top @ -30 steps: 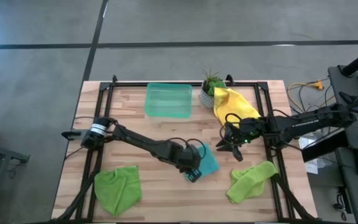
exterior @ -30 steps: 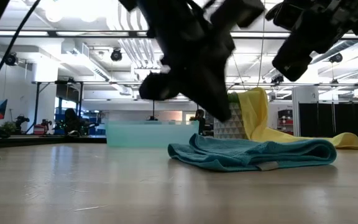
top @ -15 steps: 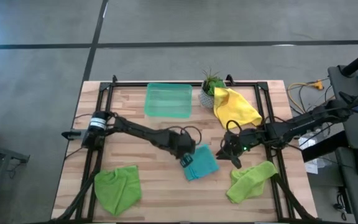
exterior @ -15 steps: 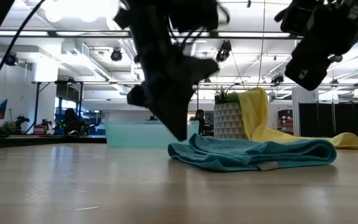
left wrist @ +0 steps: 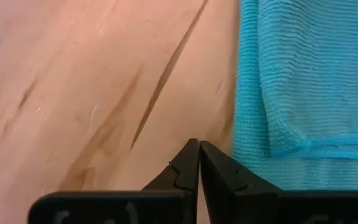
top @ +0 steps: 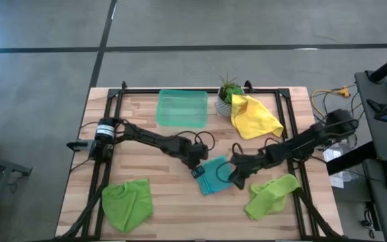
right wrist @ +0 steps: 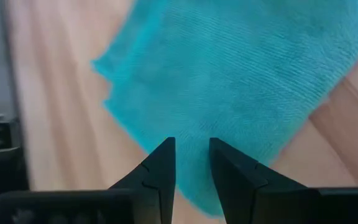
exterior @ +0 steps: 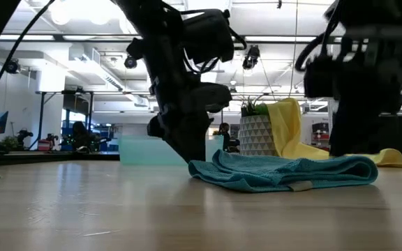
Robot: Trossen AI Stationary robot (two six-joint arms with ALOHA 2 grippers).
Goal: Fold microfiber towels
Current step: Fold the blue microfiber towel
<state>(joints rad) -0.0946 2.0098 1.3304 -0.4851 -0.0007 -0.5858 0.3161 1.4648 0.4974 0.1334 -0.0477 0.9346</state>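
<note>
High view: small teal-blue microfiber towel [top: 217,175] lies loosely folded at wooden table [top: 149,164] centre; left gripper [top: 197,168] at its edge, fingers pressed together, holding nothing — likely pinning or nudging; right gripper [top: 236,176] over opposite edge, fingers slightly parted, empty, probably lining up for fold.

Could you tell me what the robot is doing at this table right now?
It is folding microfiber towels. Both arms work at the teal towel in the middle of the table. The left gripper, shut and empty, sits at the towel's left edge. The right gripper, slightly open, hangs over its right side and holds nothing. The yellow towel lies by the potted plant, and two green towels wait crumpled at the near edge.
</note>
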